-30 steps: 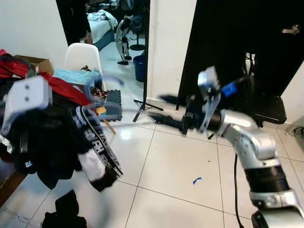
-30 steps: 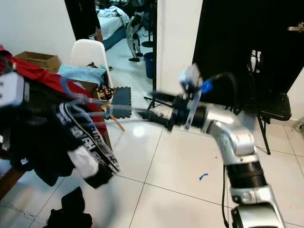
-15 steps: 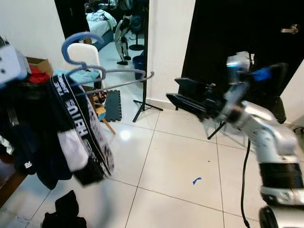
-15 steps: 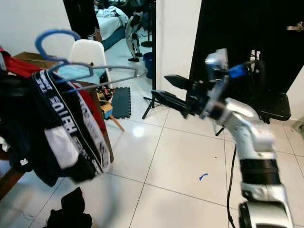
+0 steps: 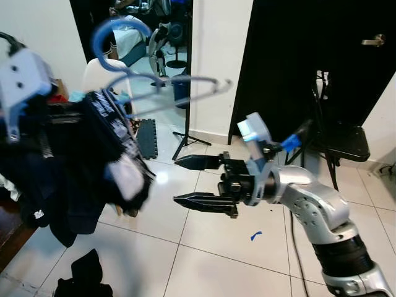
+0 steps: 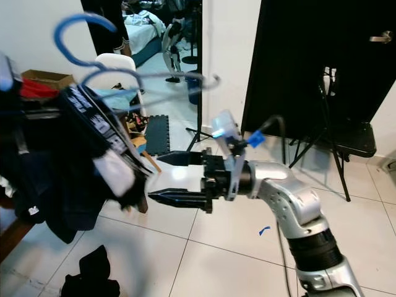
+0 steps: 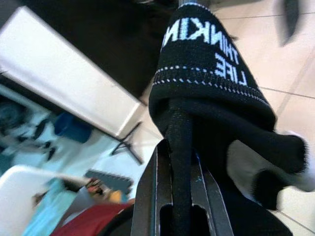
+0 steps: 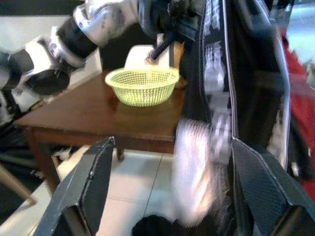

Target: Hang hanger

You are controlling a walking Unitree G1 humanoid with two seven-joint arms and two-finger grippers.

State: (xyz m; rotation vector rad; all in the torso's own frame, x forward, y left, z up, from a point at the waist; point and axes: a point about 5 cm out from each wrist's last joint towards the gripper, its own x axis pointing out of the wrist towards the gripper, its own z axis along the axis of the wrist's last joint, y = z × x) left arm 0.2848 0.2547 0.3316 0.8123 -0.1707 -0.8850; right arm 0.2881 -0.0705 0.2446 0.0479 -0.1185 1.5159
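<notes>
Black fingers of the left gripper (image 7: 181, 196) press together on a thick fold of the dark garment (image 7: 211, 108), the cloth squeezed in the narrow slot between them; white lettering runs across the knitted band just beyond the tips. In the head views that garment (image 5: 93, 161) hangs in a heavy bunch at the robot's left, blurred, draped from the hanger (image 5: 154, 83) above it. The hanger is a thin grey wire with a blue hook; the hook (image 5: 117, 34) curls upward at the top left, and the long wire runs roughly level from there toward the right, ending in a small upturned bend near the white wall (image 5: 216, 62). It is held up in the air, well above the tiled floor (image 5: 204, 247).

The right gripper (image 5: 201, 182) is held out in front of the robot with its two long fingers spread wide apart, one above the other, pointing left toward the hanging cloth but not touching it. Its wrist view looks between those fingers at the garment, a pale green mesh basket (image 8: 142, 86) on a brown wooden table (image 8: 88, 123), and the silver left arm (image 8: 83, 39).

Beyond stand a white chair (image 6: 117, 62), a black door (image 5: 322, 55) and a dark stand (image 5: 328, 136); a black rag (image 5: 83, 278) lies on the floor.
</notes>
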